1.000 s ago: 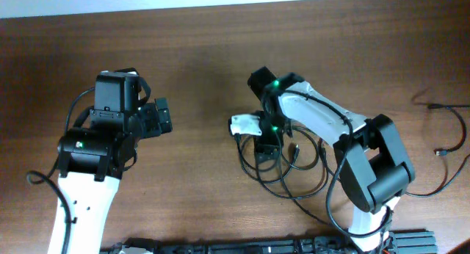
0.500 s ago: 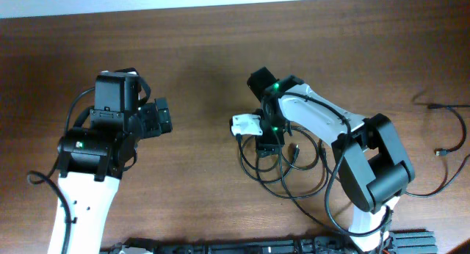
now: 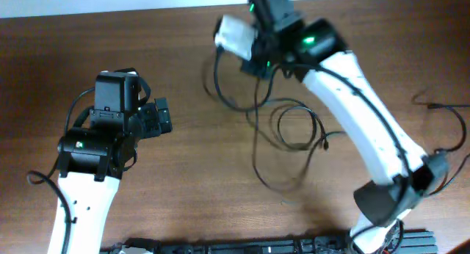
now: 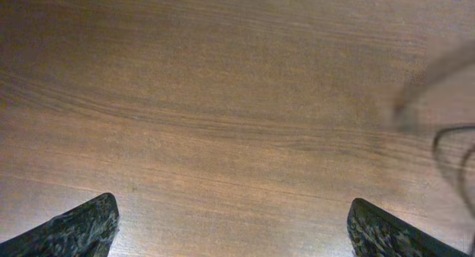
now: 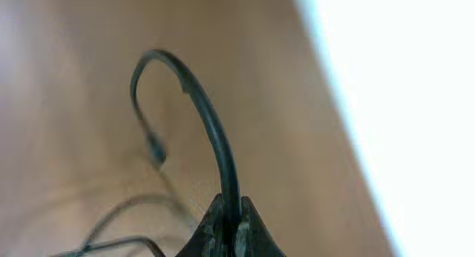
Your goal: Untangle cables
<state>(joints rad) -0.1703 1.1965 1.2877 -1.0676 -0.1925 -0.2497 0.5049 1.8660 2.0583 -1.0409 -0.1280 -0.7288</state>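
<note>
The cables are thin black cords, hanging in loose loops from my right gripper down to the table's middle. That arm is stretched toward the table's far edge. In the right wrist view the right gripper is shut on one black cable, which arcs up and over from between the fingertips. My left gripper stays at the left, open and well apart from the cords. In the left wrist view its fingers stand wide over bare wood, with blurred cable strands at the right edge.
A separate thin black cord with small plugs lies at the table's right side. The white wall band runs past the far edge. Dark equipment lines the near edge between the arm bases.
The right gripper shut on a cable in the bundle and swung up toward the far edge, pulling the cords out into long hanging loops. The left arm has not moved.
</note>
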